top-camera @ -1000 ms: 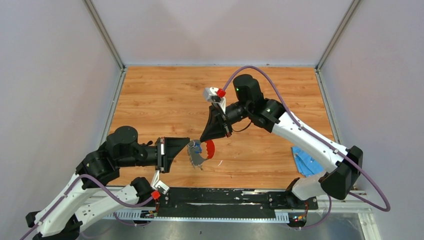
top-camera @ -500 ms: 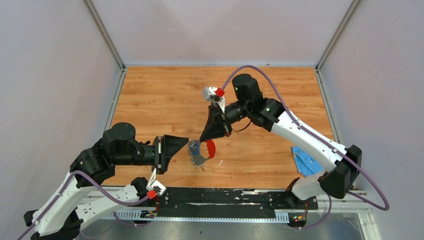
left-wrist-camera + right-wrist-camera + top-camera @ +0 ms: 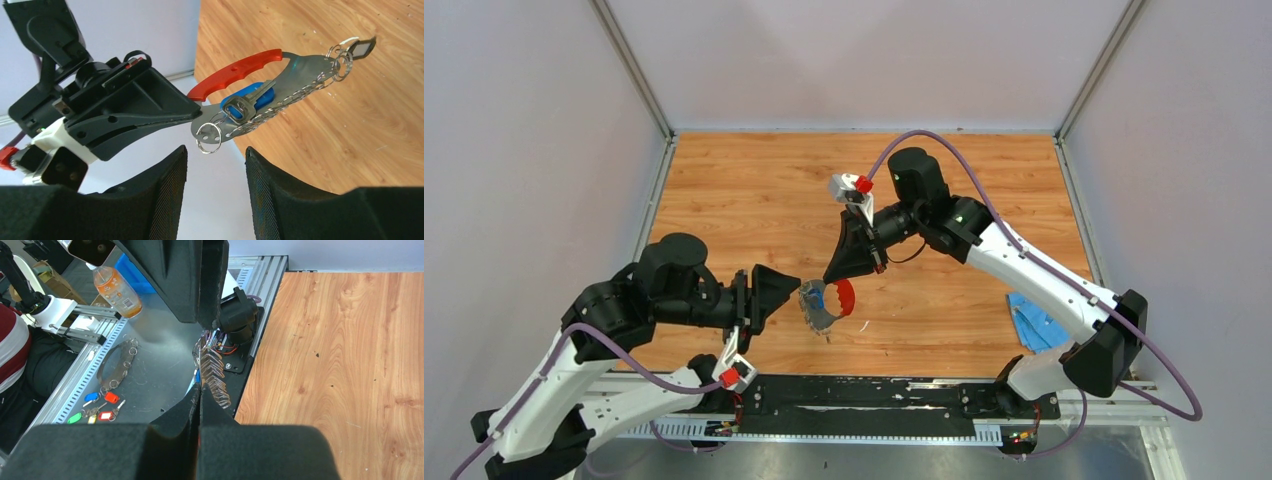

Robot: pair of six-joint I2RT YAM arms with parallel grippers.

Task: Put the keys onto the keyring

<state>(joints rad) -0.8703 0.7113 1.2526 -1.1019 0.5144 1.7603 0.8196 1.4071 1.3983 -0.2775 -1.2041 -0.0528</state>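
My right fingers (image 3: 829, 279) are pressed together on the keyring (image 3: 833, 300); they pinch one end of its grey metal plate (image 3: 300, 67), just where the red loop (image 3: 235, 75) begins, and they hold it above the wooden bench (image 3: 744, 190), toward the front edge; in the right wrist view I see the row of small rings (image 3: 212, 375) edge-on, just past my closed tips; the key with the blue head (image 3: 247, 100) lies against the plate near the gripped end, and it seems to be joined to one of the small rings, but I cannot tell this surely; the key with the black head (image 3: 362, 47) hangs among the rings at the far end of the plate; my left fingers (image 3: 792, 286) stand apart with nothing between them, just beside the keyring on its left and not touching it; one small ring (image 3: 209, 137) hangs before the gap; a blue cloth (image 3: 1036, 325) lies on the right side of the bench, well apart from the keyring.
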